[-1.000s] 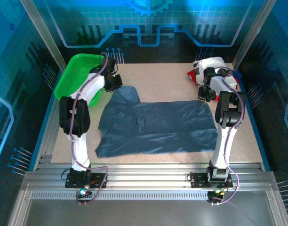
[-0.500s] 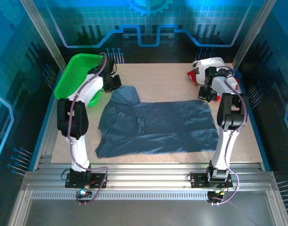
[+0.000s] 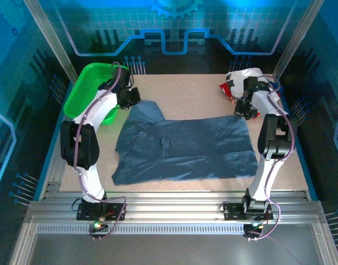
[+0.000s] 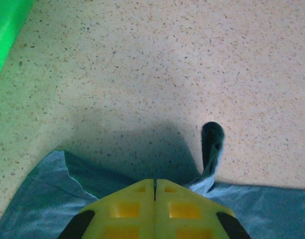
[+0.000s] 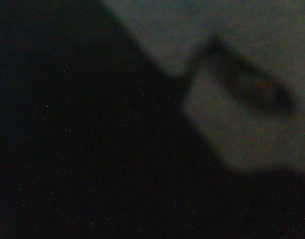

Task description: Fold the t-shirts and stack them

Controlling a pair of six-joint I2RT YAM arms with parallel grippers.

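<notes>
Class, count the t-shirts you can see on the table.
2: a slate-blue t-shirt spread across the middle, and a white-and-red bundle in the far right corner, which may hide more shirts.

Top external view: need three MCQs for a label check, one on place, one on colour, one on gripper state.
1. Where is the green basket on the table? A far-left corner; B far-right corner; C near edge, centre.
2. What colour is the t-shirt spread mid-table? A white; B slate-blue; C red.
3. How does the left gripper stand? A wide open; B shut; C half open.
Key: 1 A, it sits at the back left of the table; 2 B, the flat cloth is dark slate-blue; 3 B, its yellow fingers meet in the left wrist view.
</notes>
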